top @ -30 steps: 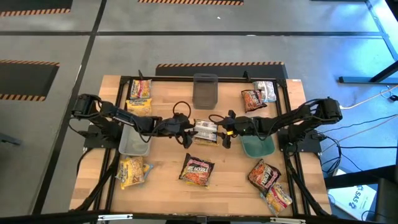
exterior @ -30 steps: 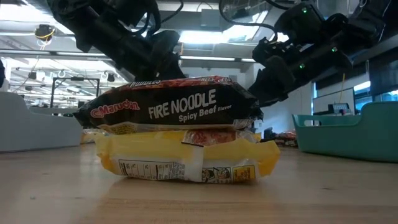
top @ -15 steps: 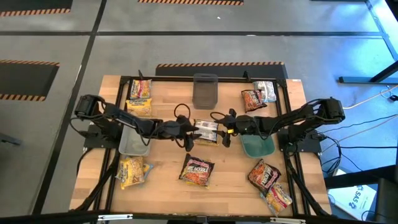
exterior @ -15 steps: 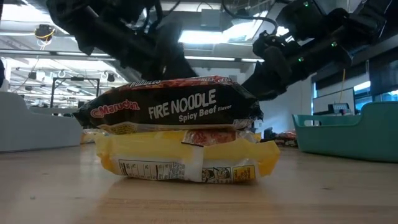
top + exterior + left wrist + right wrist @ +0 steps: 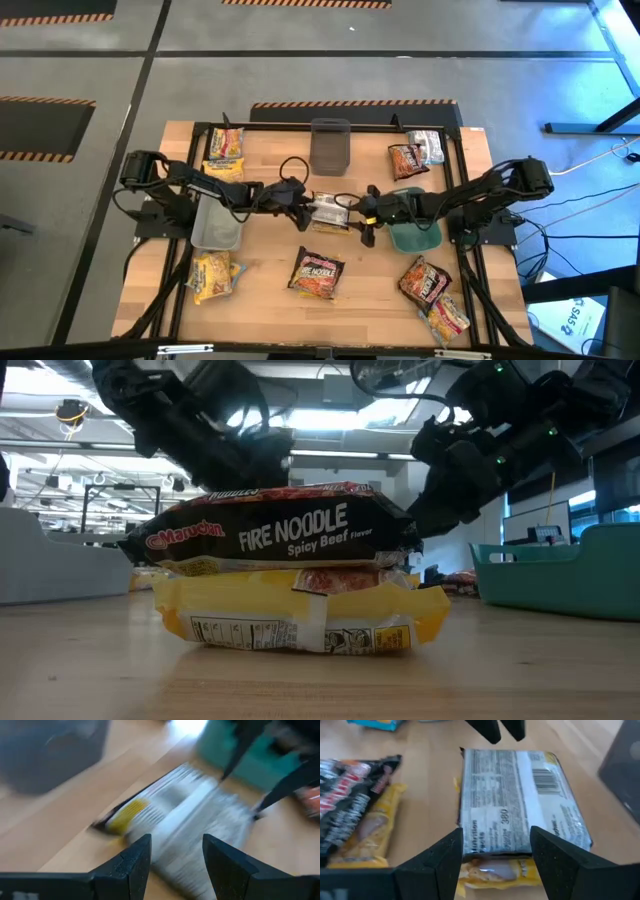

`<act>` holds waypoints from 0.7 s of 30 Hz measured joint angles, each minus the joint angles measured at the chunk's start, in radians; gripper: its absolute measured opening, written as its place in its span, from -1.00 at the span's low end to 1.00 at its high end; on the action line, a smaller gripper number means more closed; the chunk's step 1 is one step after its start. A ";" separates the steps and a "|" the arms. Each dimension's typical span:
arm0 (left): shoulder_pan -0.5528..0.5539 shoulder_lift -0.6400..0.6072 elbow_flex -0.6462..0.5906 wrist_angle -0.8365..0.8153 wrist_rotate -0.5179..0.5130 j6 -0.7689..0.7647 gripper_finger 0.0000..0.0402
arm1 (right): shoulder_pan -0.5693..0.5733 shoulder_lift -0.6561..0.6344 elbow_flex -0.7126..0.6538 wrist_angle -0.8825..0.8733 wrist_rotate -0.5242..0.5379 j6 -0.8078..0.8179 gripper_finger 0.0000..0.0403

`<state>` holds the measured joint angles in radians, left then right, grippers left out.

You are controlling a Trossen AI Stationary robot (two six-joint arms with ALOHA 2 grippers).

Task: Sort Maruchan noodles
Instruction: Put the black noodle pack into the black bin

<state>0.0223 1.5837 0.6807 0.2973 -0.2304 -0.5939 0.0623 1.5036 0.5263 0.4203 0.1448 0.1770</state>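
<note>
Both claws meet mid-worktop over one silver-white packet. The left claw and right claw stand spread at opposite ends, the packet lying flat just ahead of each, a yellow packet peeking from beneath.

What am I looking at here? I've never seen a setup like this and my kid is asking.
Two robot arms work at a wooden table. One picture looks straight down, one sits at tabletop height, and two ride on the wrists. Ramen packets lie scattered around two grey bins and a green dish. The left end effector and the right end effector face each other across a silver-white packet at the table's middle, fingers apart. Nothing is gripped. The low camera sits right behind a Fire Noodle packet stacked on a yellow packet.
</note>
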 joint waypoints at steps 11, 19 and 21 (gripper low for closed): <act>-0.006 0.000 0.000 -0.039 -0.012 -0.029 -0.14 | -0.003 0.070 0.001 0.040 0.048 -0.002 0.07; -0.006 0.000 0.000 -0.040 -0.019 -0.026 -0.14 | -0.003 0.084 0.001 0.035 0.058 -0.025 0.07; -0.006 0.000 0.000 -0.042 -0.003 -0.026 -0.14 | -0.003 0.084 0.001 0.037 0.066 -0.030 0.07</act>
<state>0.0166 1.5837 0.6805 0.2550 -0.2338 -0.6197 0.0589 1.5871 0.5274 0.4568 0.2106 0.1467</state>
